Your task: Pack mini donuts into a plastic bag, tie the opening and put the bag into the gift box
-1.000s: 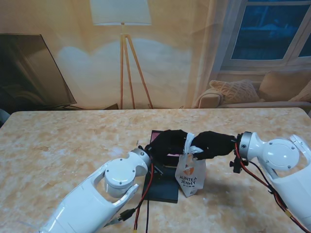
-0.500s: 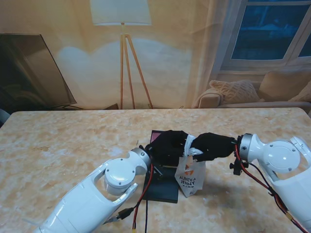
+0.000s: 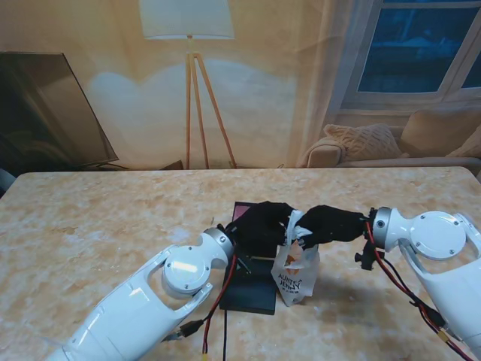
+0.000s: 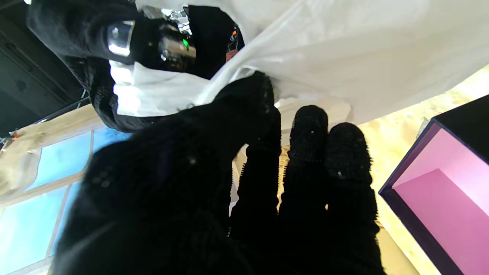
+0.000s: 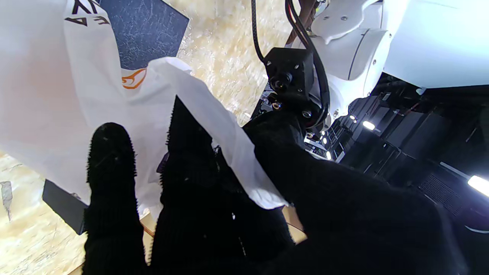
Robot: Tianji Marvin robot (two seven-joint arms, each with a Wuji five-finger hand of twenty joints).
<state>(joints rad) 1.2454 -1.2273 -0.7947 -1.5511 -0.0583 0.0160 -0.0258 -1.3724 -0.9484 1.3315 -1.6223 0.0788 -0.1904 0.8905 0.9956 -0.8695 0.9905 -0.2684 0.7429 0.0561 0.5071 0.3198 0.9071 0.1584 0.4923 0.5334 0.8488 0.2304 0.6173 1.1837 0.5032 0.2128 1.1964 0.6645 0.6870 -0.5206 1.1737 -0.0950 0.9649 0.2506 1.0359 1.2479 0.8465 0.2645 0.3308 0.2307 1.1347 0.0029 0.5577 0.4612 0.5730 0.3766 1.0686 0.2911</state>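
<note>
Marble-topped table point(image 3: 90, 226) under me, my left hand point(image 3: 261, 223) and right hand point(image 3: 328, 224) both pinch the plastic bag point(image 3: 294, 269) mouth, the right drawn slightly closer than a second ago, tightening the knot beside the gift box point(image 3: 248, 289).

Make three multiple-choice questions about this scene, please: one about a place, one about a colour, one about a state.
1. Where is the gift box, seen from the stand?
A. to the left of the plastic bag
B. to the right of the bag
C. on the sofa

2. What colour is the inside of the gift box?
A. green
B. pink
C. yellow

3. What is the state of the left hand and the right hand?
A. both open above the table
B. only the right one holds the bag
C. both shut on the top of the bag

Answers:
1 A: the dark box lies on the bag's left.
2 B: the left wrist view shows a pink lining.
3 C: white film is pinched between fingers in both wrist views.
</note>
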